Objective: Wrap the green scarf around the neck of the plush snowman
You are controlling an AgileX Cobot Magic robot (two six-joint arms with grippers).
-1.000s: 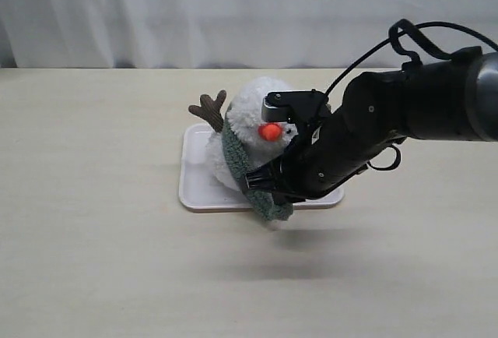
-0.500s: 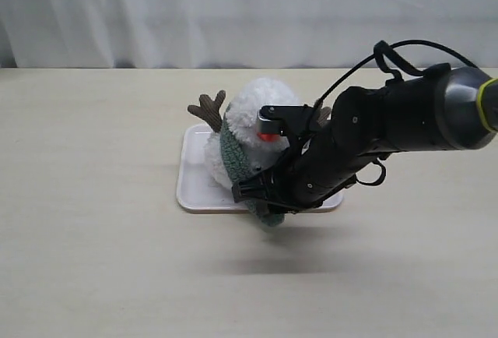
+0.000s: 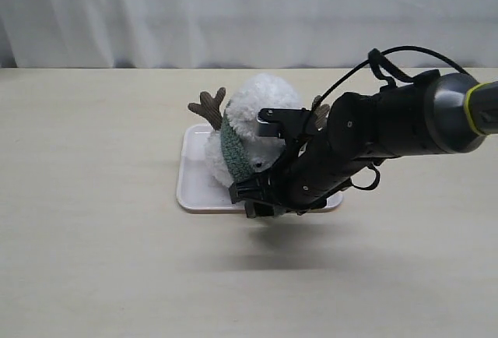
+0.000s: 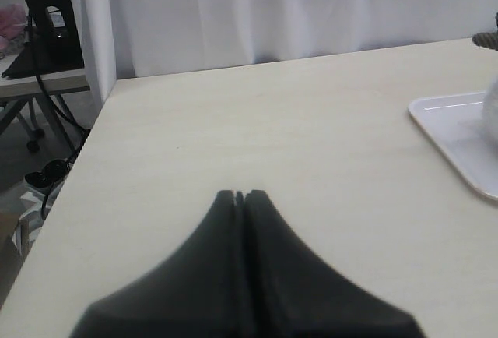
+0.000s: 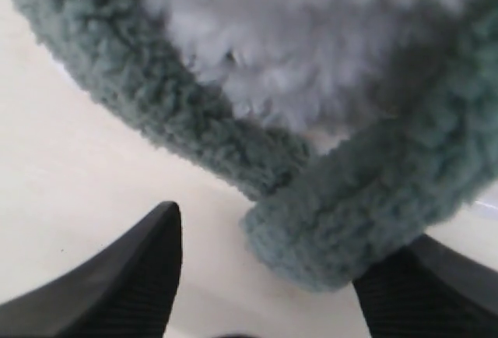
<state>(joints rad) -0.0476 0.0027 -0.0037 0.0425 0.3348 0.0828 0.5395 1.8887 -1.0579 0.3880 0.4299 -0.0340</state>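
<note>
The scarf (image 3: 233, 151) is looped round the snowman (image 3: 263, 103). The right gripper (image 5: 268, 276) is held spread at its 6 o'clock. The left gripper (image 4: 240, 195) is pressed together.

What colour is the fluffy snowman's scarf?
The fuzzy knit scarf is dull sage green, seen best in the right wrist view.

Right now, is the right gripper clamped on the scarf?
No, the right gripper stands wide open, a gap beside the scarf end.
</note>
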